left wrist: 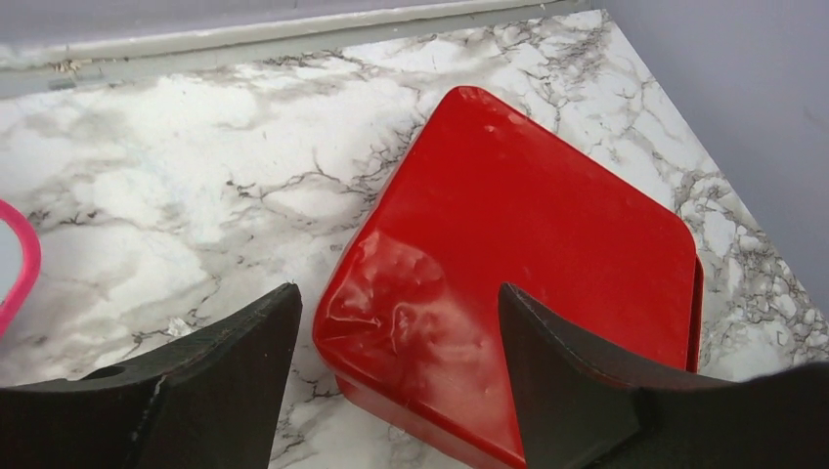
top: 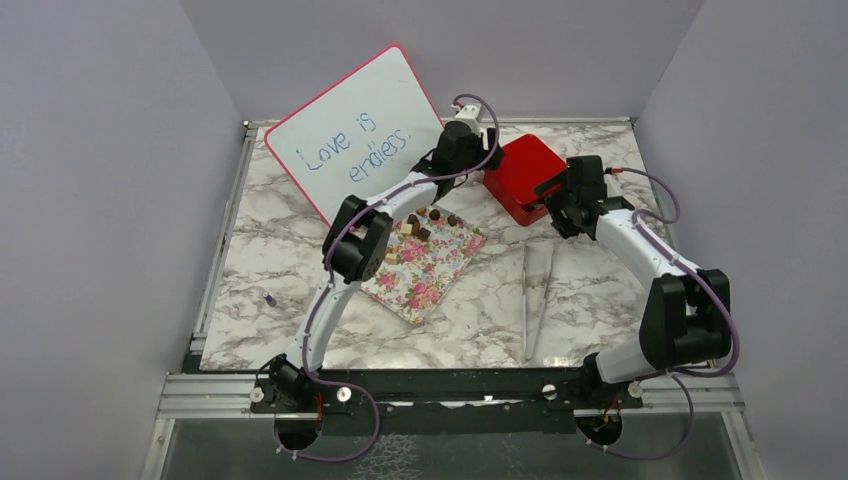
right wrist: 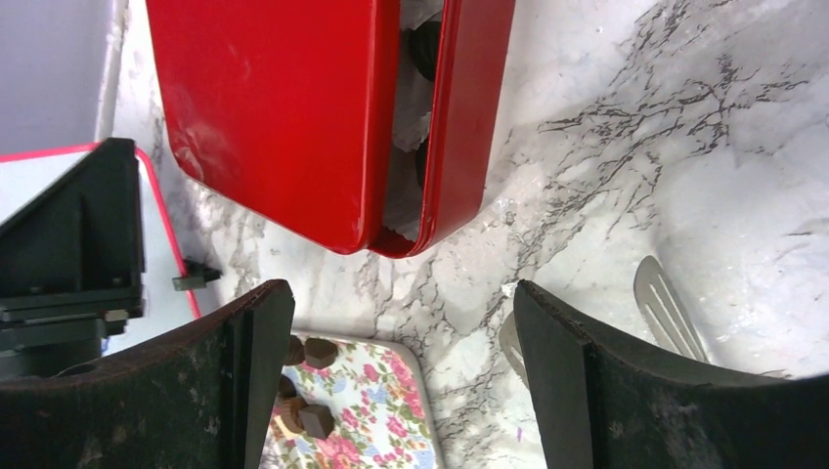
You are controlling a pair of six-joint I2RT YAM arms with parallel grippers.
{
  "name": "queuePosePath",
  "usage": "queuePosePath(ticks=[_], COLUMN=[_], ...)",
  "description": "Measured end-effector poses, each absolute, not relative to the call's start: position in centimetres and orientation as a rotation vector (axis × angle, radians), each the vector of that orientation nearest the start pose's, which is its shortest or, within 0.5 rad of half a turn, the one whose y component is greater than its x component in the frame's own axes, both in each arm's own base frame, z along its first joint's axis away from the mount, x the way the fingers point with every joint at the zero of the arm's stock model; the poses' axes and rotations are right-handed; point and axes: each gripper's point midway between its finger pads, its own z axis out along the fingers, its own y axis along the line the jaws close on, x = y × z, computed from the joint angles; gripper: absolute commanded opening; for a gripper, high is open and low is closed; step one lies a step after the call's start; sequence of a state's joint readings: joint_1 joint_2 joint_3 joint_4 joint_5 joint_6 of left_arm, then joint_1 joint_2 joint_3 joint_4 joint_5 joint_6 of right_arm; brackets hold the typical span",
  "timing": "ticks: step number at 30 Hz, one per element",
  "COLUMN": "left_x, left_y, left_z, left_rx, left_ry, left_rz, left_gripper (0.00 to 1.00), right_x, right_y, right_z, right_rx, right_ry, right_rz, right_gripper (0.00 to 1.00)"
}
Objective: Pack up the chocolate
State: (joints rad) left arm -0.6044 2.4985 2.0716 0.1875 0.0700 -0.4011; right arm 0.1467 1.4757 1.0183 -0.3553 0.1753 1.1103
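Note:
Several small brown and tan chocolates (top: 420, 226) lie at the far end of the floral tray (top: 430, 272); several dark pieces (right wrist: 318, 352) show in the right wrist view. The red box (top: 520, 173) stands behind, its lid (right wrist: 274, 107) shifted off the base, leaving a gap with white paper and dark chocolates (right wrist: 423, 49) inside. My left gripper (top: 487, 160) is open and empty, its jaws (left wrist: 396, 303) astride the box's near left corner (left wrist: 508, 234). My right gripper (top: 558, 207) is open and empty at the box's right side, over marble (right wrist: 401, 303).
A whiteboard (top: 350, 130) reading "Love is endless" leans at the back left. Metal tongs (top: 535, 290) lie right of the tray, their tips (right wrist: 670, 303) near my right fingers. A small dark item (top: 270, 298) lies at the left. Purple walls enclose the table.

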Motion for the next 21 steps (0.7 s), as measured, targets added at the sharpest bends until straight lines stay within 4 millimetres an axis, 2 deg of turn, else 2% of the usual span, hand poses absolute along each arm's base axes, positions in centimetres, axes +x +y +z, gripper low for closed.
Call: queuePosePath(ticks=[3,7,12,15,21], left_x=[57.2,58.0,58.4,58.5,57.7], left_y=[-42.9,-44.0,-45.2,-45.5,-46.2], left_z=[13.4,13.9,11.9,10.8,11.3], left_rx=[0.261,0.3,0.338,0.353,0.409], left_ry=[1.828,1.765,1.759,1.76,1.733], left_rz=[-0.762,-0.801,-0.854,-0.873,-0.958], left_gripper=[0.75,0.72,0.68,0.64,0.56], right_x=[39.6,39.6,40.1,40.5,41.9], right_y=[6.3,5.7,3.6,3.0,3.5], right_z=[12.3,12.3,12.3,12.4,13.0], right_rx=[1.157,1.118,1.115,1.095,1.045], right_ry=[2.105,2.116,2.109,2.106,2.065], right_rz=[0.375,0.351,0.321,0.333,0.43], right_gripper=[0.89,0.91,0.9,0.9,0.86])
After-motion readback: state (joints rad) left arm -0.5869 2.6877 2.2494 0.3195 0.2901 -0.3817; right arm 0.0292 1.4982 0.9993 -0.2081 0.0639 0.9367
